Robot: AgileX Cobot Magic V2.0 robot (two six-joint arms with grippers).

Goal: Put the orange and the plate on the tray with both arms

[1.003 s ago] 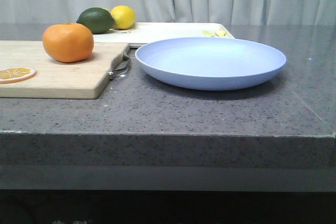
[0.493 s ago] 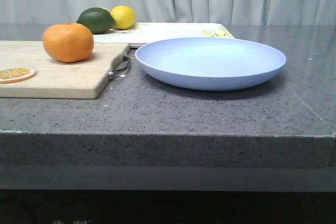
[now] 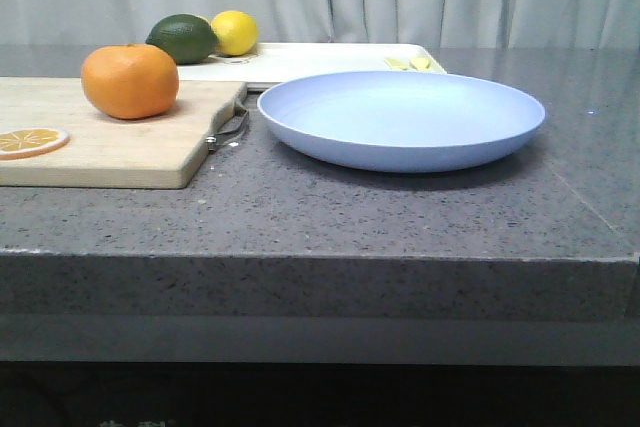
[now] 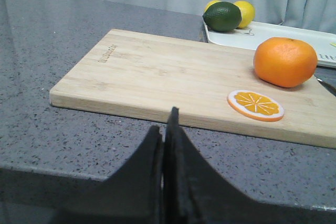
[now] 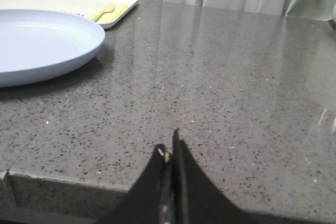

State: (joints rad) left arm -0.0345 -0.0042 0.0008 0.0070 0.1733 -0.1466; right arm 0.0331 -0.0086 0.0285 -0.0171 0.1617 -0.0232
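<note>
A grey speckled counter (image 3: pixel 400 212) holds one orange (image 3: pixel 130 80) on a cutting board (image 4: pixel 157 77), ahead of the left gripper (image 4: pixel 164 124). One plate (image 3: pixel 400 117) sits ahead and aside of the right gripper (image 5: pixel 169 148), one tray (image 3: pixel 320 59) beyond it. Both grippers are pressed together, empty.

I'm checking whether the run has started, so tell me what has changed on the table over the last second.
Nothing visibly changed. The orange sits on the cutting board, the plate on the countertop, the tray behind. Neither gripper holds anything.
</note>
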